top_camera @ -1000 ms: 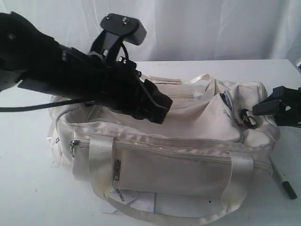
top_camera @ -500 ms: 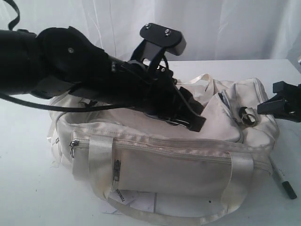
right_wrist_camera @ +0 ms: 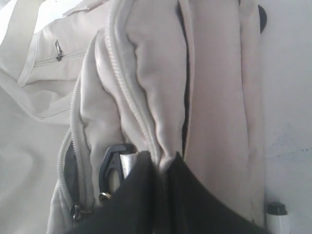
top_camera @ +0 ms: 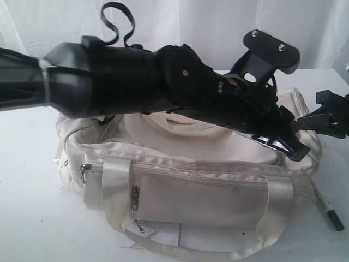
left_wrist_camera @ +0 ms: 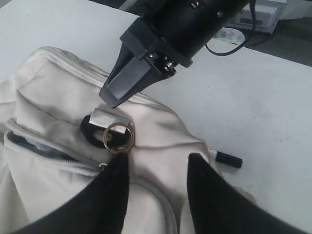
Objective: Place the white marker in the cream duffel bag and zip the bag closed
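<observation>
The cream duffel bag [top_camera: 185,180] lies on the white table, its top zipper [left_wrist_camera: 44,151] partly open. The white marker [top_camera: 329,212] lies on the table off the bag's right end, with its dark cap [left_wrist_camera: 227,159] showing past the bag and its barrel [right_wrist_camera: 277,220] also in the right wrist view. My left gripper [left_wrist_camera: 158,158] hangs open over that end of the bag, one finger [left_wrist_camera: 114,185] beside the metal ring [left_wrist_camera: 118,136]. My right gripper [right_wrist_camera: 163,161] is shut on a fold of the bag's fabric [right_wrist_camera: 168,146] by the black strap ring [right_wrist_camera: 111,163].
My left arm [top_camera: 163,87] stretches across the whole bag and hides its top. A paper tag [top_camera: 144,228] sticks out under the front of the bag. The white table [top_camera: 27,218] runs on to the left and front. A white curtain [top_camera: 191,27] hangs behind.
My left arm has swept right across the bag to its right end. My right gripper has closed from open onto the fabric at that end.
</observation>
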Robot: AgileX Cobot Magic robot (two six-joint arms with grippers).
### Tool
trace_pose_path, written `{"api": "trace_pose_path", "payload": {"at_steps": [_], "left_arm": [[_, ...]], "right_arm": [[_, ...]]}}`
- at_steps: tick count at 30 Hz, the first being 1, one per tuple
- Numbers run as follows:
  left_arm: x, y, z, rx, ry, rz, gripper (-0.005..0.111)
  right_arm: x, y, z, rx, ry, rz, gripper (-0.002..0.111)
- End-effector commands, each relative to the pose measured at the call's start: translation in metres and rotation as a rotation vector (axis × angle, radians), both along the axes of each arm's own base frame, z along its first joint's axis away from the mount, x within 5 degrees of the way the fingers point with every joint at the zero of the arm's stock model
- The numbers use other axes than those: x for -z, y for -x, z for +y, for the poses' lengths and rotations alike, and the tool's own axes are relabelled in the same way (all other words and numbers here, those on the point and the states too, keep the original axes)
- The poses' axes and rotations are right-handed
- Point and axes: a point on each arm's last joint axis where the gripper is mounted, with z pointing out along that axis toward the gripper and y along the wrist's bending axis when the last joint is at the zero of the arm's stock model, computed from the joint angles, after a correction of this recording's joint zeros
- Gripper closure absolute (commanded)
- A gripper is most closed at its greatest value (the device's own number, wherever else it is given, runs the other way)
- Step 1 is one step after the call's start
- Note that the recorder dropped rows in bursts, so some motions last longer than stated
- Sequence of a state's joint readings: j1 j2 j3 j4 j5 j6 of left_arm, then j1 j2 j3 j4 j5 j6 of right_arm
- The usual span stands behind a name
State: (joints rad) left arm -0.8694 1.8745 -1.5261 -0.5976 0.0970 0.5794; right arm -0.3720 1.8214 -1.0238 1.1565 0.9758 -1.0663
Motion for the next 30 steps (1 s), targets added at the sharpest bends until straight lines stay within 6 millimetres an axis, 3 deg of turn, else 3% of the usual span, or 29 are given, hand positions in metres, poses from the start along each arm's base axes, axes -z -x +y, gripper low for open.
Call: {"api": "trace_pose_path", "payload": {"at_steps": [1,6,11,23,30], "left_arm": [[0.008,-0.013,-0.018,0.018,-0.013,-0.032,0.063],[0.022,-0.025,-0.033,0.042,-0.039,-0.066,0.062],[0.035,-0.033,-0.038,0.033,-0.050,-0.067,0.052],[0.058,-0.058,-0.026,-0.010,-0.098,-0.080,0.052],[0.058,-0.061,-0.027,-0.043,-0.071,-0.085,0.052]], "right_arm": [[-0.005,-0.001,0.004,-0.024,-0.037,-0.030,0.106],[-0.006,-0.001,0.006,-0.027,-0.062,-0.037,0.106],[-0.007,0.000,0.007,-0.042,-0.074,-0.036,0.106],[-0.008,0.000,0.008,-0.047,-0.078,-0.050,0.106],[-0.008,0.000,0.008,-0.046,-0.079,-0.052,0.106]]}}
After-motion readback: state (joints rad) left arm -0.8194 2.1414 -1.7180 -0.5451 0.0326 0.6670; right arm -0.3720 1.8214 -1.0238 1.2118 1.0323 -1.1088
